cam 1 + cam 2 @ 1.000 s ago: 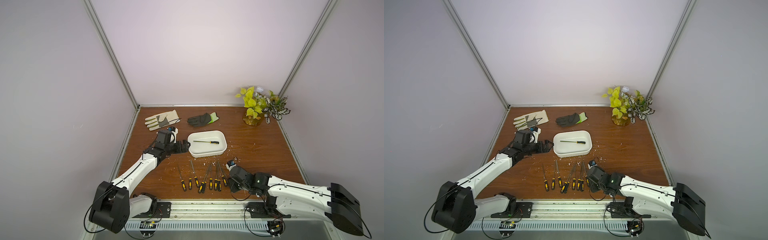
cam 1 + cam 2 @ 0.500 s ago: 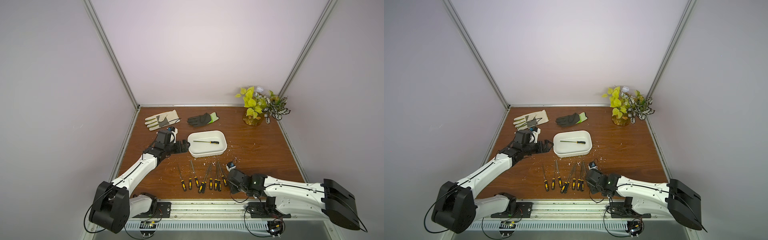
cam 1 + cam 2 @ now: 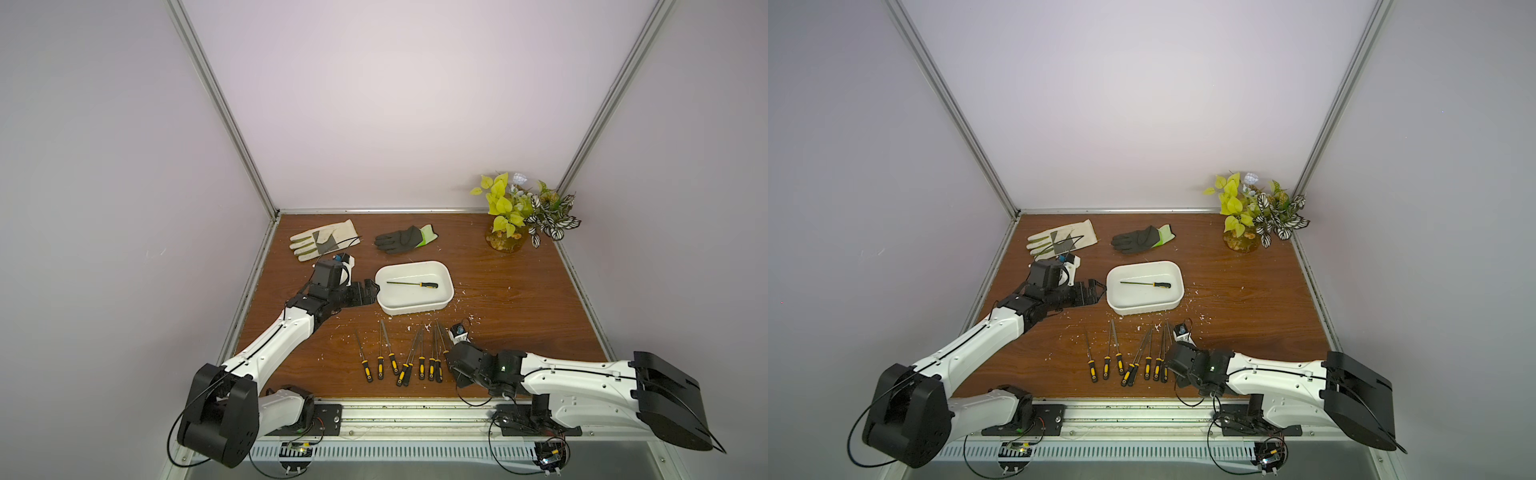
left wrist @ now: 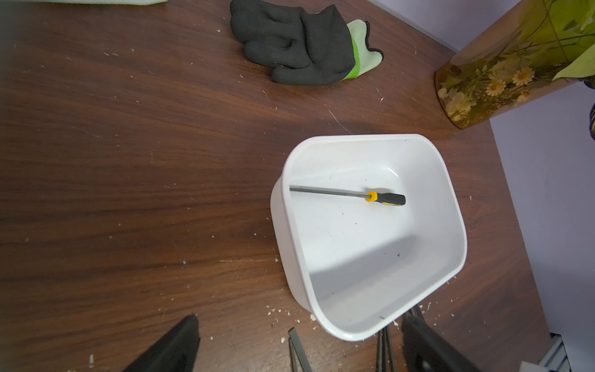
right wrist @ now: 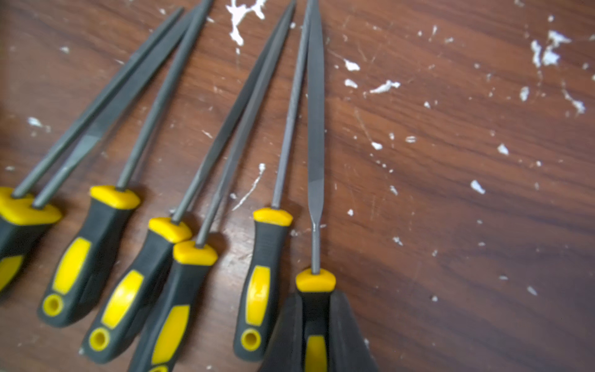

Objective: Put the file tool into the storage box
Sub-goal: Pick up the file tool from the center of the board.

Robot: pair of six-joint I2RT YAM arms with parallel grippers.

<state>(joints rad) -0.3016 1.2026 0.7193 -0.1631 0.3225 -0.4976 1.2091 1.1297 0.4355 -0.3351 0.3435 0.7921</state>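
The storage box (image 3: pixel 415 308) (image 3: pixel 1144 308) is a shallow white tub in mid-table, with one black-and-yellow file tool (image 3: pixel 411 284) (image 4: pixel 347 194) lying inside it. Several more files (image 3: pixel 395 357) (image 3: pixel 1125 357) lie in a row near the front edge. My right gripper (image 5: pixel 315 309) (image 3: pixel 446 360) is shut on the handle of the rightmost file (image 5: pixel 315 106), which still rests on the wood. Beside the box's left end, my left gripper (image 4: pixel 299 338) (image 3: pixel 370 291) is open and holds nothing, with the box's floor (image 4: pixel 370 257) just ahead of it.
A cream work glove (image 3: pixel 322 240) and a black-and-green glove (image 3: pixel 405 239) lie at the back. A potted plant in an amber vase (image 3: pixel 509 239) stands in the back right corner. White shavings (image 5: pixel 383 86) are scattered over the wooden tabletop.
My right gripper has slid left onto the end of the file row and closed on the rightmost file's handle. The left arm has not moved.
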